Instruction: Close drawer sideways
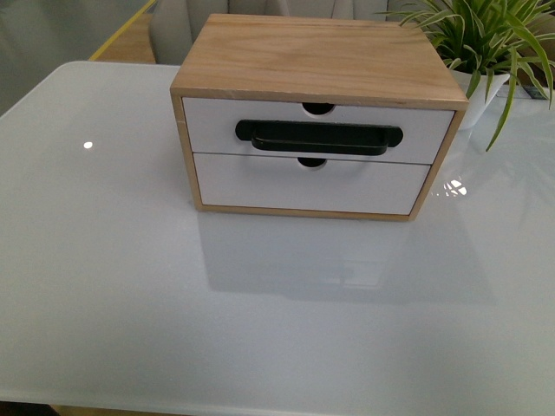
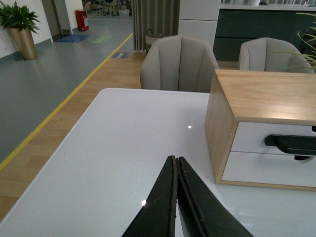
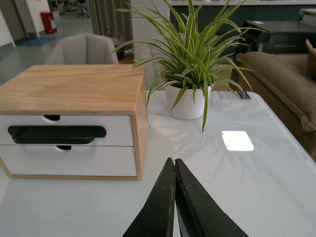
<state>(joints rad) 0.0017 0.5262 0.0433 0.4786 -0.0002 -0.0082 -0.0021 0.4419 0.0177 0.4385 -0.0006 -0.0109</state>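
White-fronted drawer point(image 1: 316, 130), upper of two in a light wood cabinet point(image 1: 316, 56), far centre of the glossy worktop point(image 1: 130, 286); front appears flush, black bar handle point(image 1: 318, 137) running left to right. Left hand point(image 2: 176, 165): fingers pressed together, drawer lies to its right. Right hand point(image 3: 174, 167): fingers pressed together, drawer lies to its left. Neither looks clearly nearer. Potted plant point(image 1: 486, 43) far right.

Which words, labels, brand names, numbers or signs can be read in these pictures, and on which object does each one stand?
None can be read.
The cabinet, both drawer fronts and the black handle are plain.
The plant pot is plain white.
The red object by the far wall and the green floor marking are too small and blurred to read.
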